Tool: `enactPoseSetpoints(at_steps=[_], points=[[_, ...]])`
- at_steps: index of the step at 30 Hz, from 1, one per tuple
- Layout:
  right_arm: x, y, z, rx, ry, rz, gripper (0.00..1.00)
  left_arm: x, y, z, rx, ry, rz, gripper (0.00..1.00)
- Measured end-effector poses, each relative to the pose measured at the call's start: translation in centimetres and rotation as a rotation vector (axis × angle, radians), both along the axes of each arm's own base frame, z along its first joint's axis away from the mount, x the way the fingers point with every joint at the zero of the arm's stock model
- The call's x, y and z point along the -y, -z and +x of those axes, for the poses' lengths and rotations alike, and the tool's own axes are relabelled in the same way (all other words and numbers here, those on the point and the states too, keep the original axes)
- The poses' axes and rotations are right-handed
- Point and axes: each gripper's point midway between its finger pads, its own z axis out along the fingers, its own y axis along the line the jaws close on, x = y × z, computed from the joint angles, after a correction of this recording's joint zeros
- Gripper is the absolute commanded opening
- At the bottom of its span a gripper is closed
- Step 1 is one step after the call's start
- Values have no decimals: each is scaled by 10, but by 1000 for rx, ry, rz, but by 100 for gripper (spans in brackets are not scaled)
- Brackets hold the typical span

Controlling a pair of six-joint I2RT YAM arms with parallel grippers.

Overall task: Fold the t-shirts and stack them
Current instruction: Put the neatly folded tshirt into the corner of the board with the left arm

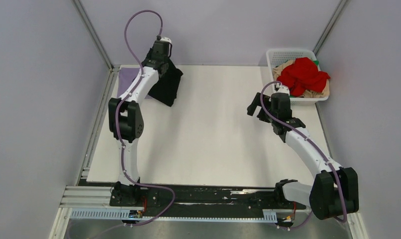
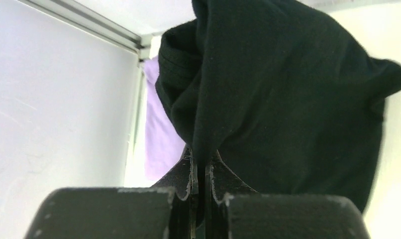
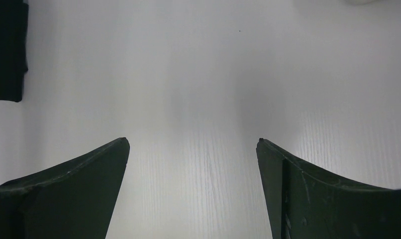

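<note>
My left gripper is shut on the black t-shirt at the far left of the table, and the cloth hangs down from it. In the left wrist view the fingers pinch a fold of the black t-shirt. The lavender t-shirt lies flat by the left wall, partly under the arm; it also shows in the left wrist view. My right gripper is open and empty above bare table. A red t-shirt lies on tan cloth in the basket.
The white mesh basket stands at the far right corner with a bit of green cloth at its back. Walls close in on the left, back and right. The black rail with the arm bases runs along the near edge.
</note>
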Motion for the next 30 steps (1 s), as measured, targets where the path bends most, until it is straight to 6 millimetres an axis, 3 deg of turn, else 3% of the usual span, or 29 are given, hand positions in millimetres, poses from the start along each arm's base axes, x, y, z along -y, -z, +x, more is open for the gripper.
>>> enactPoseSetpoints(at_steps=[5,8,16,21,30], points=[[2,8,1,-20,5,-16,100,-18,-43,12,85,-19,2,0],[2,13,1,-35,6,-21,100,-26,-58,15,119,-34,-5,0],[3,19,1,-55,5,-28,100,-54,-51,16,94,-58,-24,0],[3,31,1,-91,4,-36,100,-80,-29,22,69,-102,-56,0],[5,38,1,-110,13,-51,100,-149,63,33,-29,-232,-135,3]])
